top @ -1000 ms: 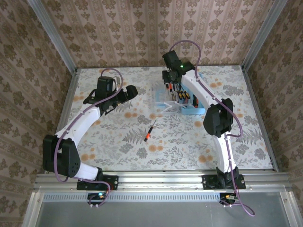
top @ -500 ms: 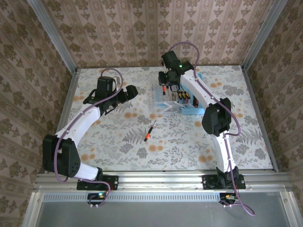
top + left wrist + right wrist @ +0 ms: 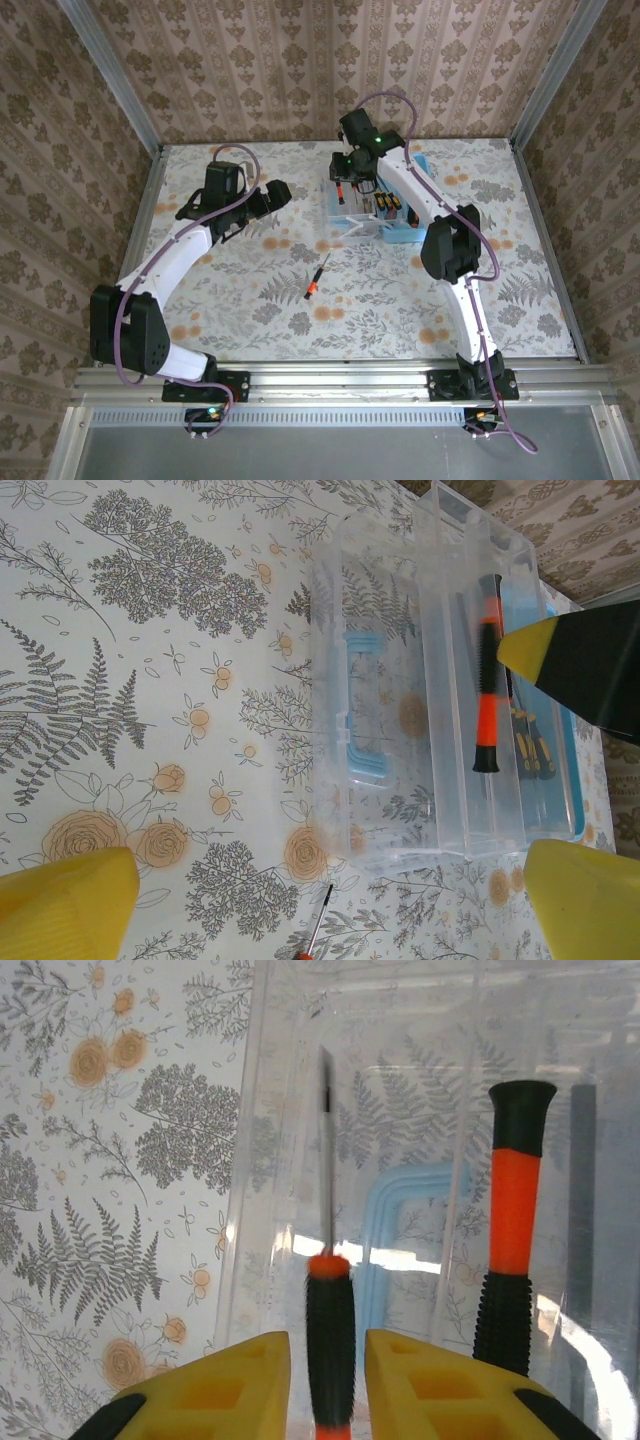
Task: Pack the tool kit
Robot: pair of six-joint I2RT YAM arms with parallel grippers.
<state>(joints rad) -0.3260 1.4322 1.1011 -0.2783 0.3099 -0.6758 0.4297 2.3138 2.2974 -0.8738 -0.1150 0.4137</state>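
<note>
Left fingers point(image 3: 70, 905) wide, above desk point(image 3: 150, 680). Right fingers point(image 3: 235, 1385) narrowly parted over box point(image 3: 262, 1110), flanking a screwdriver point(image 3: 330, 1340), apparently without contact. Second screwdriver point(image 3: 316, 278) lies loose on desk.

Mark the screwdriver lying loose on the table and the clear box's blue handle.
Loose screwdriver point(image 3: 316, 278): top external view, on its middle.
Blue handle point(image 3: 350, 708): left wrist view, on its long grip bar.

A robotics test cell dressed like a home is shown. Damask wallpaper point(image 3: 300, 70) is hung around a floral-covered table point(image 3: 250, 300), but aluminium rails point(image 3: 340, 385) are seen framing it, with two robot arms point(image 3: 180, 250) bolted on.
</note>
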